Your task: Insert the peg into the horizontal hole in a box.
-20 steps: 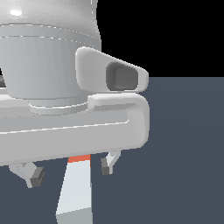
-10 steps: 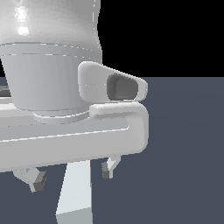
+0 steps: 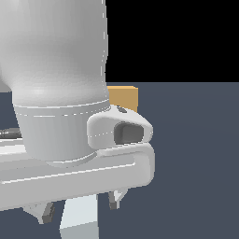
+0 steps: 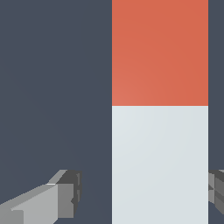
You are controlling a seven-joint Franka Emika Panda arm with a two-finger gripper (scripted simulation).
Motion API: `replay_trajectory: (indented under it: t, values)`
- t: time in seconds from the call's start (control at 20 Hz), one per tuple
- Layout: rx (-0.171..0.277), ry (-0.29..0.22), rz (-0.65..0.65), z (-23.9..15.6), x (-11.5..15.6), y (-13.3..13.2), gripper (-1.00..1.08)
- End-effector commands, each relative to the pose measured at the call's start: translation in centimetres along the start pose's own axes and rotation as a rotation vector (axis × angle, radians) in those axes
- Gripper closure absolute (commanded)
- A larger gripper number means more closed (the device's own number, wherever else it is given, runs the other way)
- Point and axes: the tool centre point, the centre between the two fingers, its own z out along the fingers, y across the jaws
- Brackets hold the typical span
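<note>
A dark slate floor is seen below a black backdrop. The box is mostly hidden behind the arm at upper centre. The peg lies between the spread, released gripper fingers, untouched; its ends are cut off.

A flat, dark slate-blue floor is seen carrying everything. The peg is laid flat on it, its white length and orange-red end both shown in the wrist view. At about 12 o'clock in the exterior view, part of the tan box is seen on the floor, mostly hidden.
</note>
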Motion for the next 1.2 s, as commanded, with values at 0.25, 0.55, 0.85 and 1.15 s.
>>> replay_trajectory:
  t: [0.25,0.55,0.85,1.15]
  values:
    - [-0.001,-0.001,0.000,0.2,0.0,0.1,1.08]
    - [-0.001,-0.001,0.000,0.2,0.0,0.1,1.08]
    - [-0.002,-0.001,0.008,-0.1,1.0,0.4,1.08]
    - [-0.002,-0.001,0.031,-0.9,3.9,1.3,1.08]
